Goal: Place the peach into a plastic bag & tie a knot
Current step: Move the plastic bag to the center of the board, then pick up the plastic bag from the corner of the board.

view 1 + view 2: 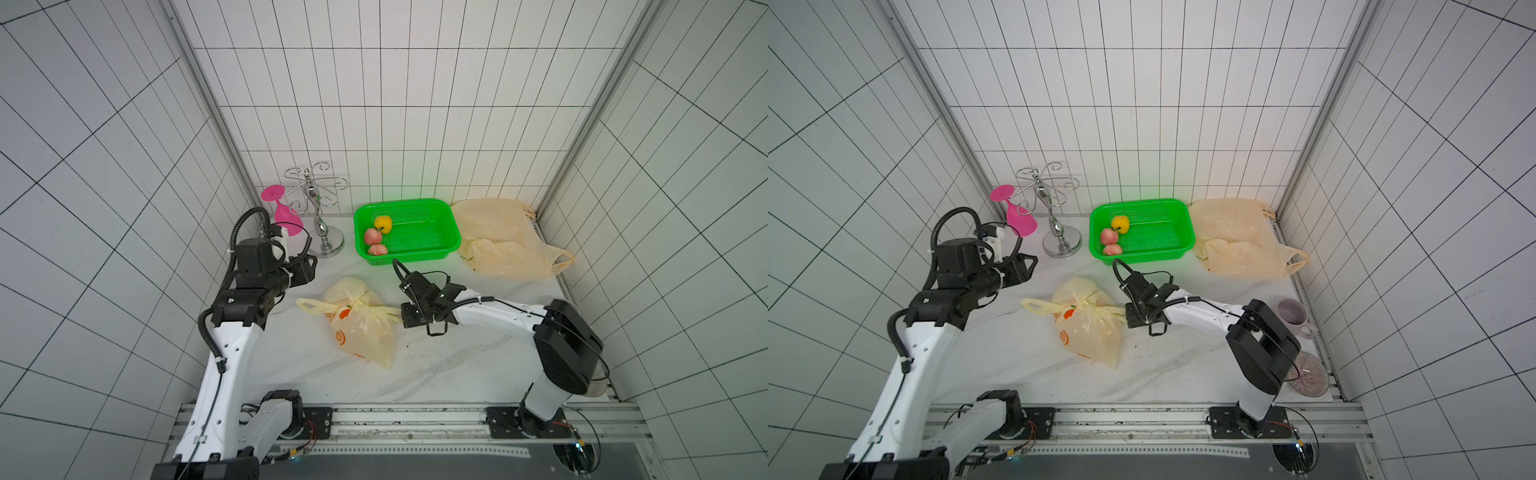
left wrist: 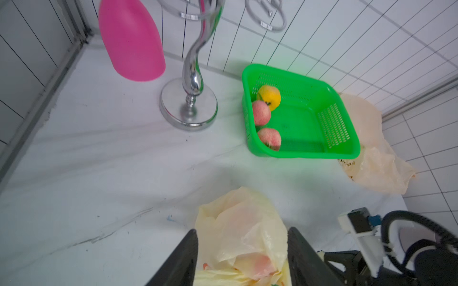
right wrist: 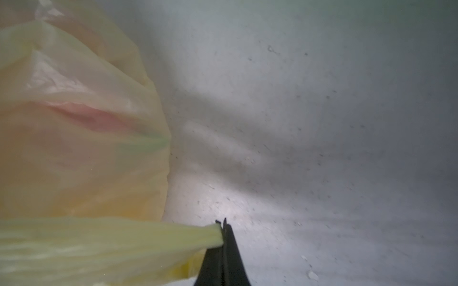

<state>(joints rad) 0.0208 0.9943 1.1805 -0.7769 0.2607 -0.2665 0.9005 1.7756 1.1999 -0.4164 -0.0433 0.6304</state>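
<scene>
Here, the marble table; all positions are taken from the green basket.

A spare bag slumps just beside the basket, on the robot's right. The plastic bag lies on the robot's side of the basket, apart from it, with a knot gathered at its basket-facing end. The peach is inside, a pink blur through the film. Loose fruit sits in the basket's left end.

Handling, as judged: the film is thin, soft and slick, and the load is light. The body would crumple and slide under a grip and the fruit could bruise, so take the bunched handle strips.

The right gripper has its jaws pressed together, pinching the right handle tail. The left gripper has its jaws spread and empty. It hangs left of the basket on the robot's side, near the left handle tail but apart from it.

The knot looks formed; whether it is snug, I cannot tell.
</scene>
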